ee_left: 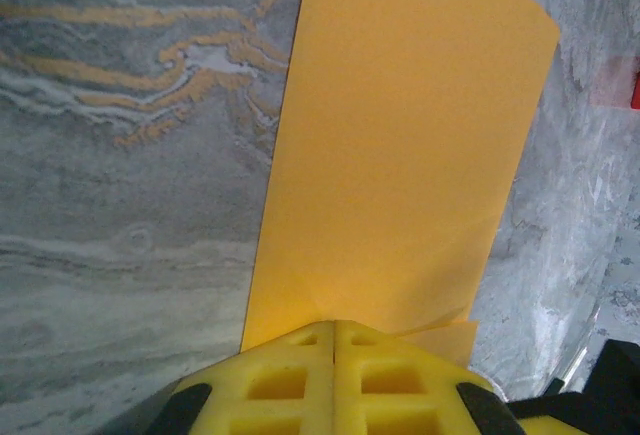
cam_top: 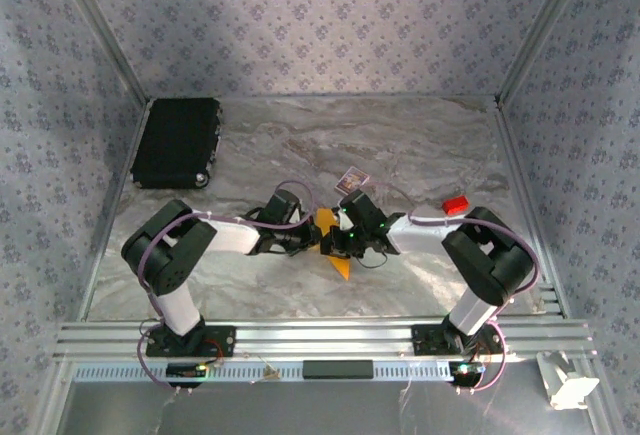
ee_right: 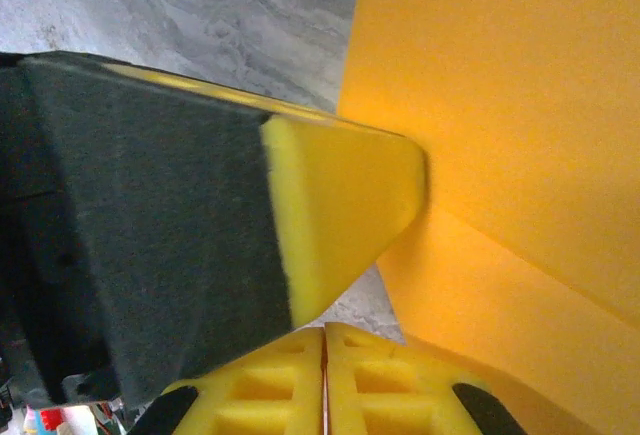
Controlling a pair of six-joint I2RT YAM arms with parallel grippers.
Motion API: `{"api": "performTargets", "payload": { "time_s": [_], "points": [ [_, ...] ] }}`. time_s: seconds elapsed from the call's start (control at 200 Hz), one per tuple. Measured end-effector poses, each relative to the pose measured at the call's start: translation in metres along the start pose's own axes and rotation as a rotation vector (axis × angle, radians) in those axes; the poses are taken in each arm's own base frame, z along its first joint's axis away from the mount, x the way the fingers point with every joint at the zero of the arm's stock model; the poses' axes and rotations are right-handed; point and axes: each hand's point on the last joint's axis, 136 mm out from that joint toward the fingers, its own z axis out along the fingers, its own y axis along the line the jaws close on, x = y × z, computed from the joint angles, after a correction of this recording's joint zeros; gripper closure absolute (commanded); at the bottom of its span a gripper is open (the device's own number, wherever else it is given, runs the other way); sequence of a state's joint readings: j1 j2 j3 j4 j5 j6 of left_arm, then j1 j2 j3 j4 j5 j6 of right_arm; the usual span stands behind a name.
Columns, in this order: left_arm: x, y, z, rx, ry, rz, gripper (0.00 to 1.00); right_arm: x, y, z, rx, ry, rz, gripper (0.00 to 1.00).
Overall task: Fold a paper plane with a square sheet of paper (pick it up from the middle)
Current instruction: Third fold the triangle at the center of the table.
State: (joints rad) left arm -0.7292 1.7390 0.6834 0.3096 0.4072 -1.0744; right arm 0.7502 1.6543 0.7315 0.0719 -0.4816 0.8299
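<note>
your left gripper (ee_left: 333, 343) is clenching shut, its tips meeting the near edge of the folded orange-yellow paper sheet (ee_left: 400, 155), which is sitting mid-way across the marble table (ee_left: 120, 205) between both arms. your right gripper (ee_right: 323, 347) is also clenching shut at the sheet's edge; whether either is pinching it, you cannot tell.

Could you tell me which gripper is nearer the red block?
Right. The red block lies rightward; the right gripper, at the paper, is on that side, the left gripper beyond it.
</note>
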Motion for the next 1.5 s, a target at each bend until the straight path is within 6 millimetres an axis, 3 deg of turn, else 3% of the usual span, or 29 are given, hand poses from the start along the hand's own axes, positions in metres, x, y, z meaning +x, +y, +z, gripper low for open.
{"api": "performTargets", "payload": {
  "time_s": [0.25,0.56,0.755,0.85,1.094,1.289,1.499],
  "points": [
    [0.0,0.0,0.0,0.002,-0.001,0.001,1.0,0.014,-0.018,0.001,0.006,0.006,0.01,0.89],
    [0.001,0.002,-0.003,0.004,-0.008,-0.006,1.0,0.057,-0.035,-0.034,0.002,0.007,-0.01,0.84],
    [0.001,0.005,-0.005,0.003,-0.024,-0.031,1.0,0.079,-0.063,-0.055,0.04,-0.003,0.016,0.84],
    [0.002,0.006,-0.007,0.001,-0.039,-0.05,1.0,0.074,-0.065,-0.066,0.042,-0.049,0.029,0.83],
    [0.004,0.006,-0.007,-0.014,-0.092,-0.078,1.0,0.044,-0.036,-0.08,-0.006,-0.125,-0.013,0.85],
    [0.011,0.005,-0.007,-0.016,-0.129,-0.096,1.0,0.023,-0.024,-0.056,-0.011,-0.08,-0.008,0.84],
    [0.011,0.005,-0.007,-0.013,-0.139,-0.117,1.0,0.034,-0.024,-0.026,-0.004,0.031,-0.003,0.84]
  ]
}}
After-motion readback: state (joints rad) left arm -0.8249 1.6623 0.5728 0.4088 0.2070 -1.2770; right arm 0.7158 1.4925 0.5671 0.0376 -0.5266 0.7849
